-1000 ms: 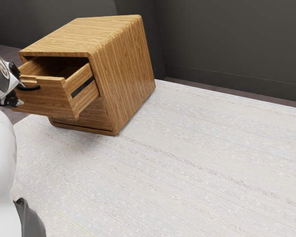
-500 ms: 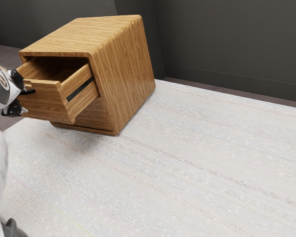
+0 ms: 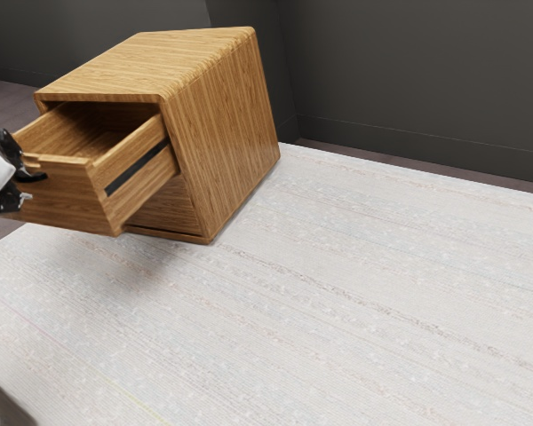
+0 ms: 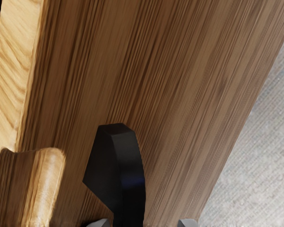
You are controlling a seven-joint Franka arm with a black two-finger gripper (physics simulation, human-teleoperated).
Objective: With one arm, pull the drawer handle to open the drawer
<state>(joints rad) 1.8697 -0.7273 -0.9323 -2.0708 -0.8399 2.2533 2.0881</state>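
Gripper (image 3: 28,188) — parted around drawer handle (image 4: 118,170)

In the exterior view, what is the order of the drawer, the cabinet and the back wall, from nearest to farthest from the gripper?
1. Drawer: its front is at the gripper, at the exterior view's left.
2. Cabinet: behind the drawer.
3. Wall: farthest, beyond the cabinet.

Exterior view's left edge crops the gripper (image 3: 23,186).
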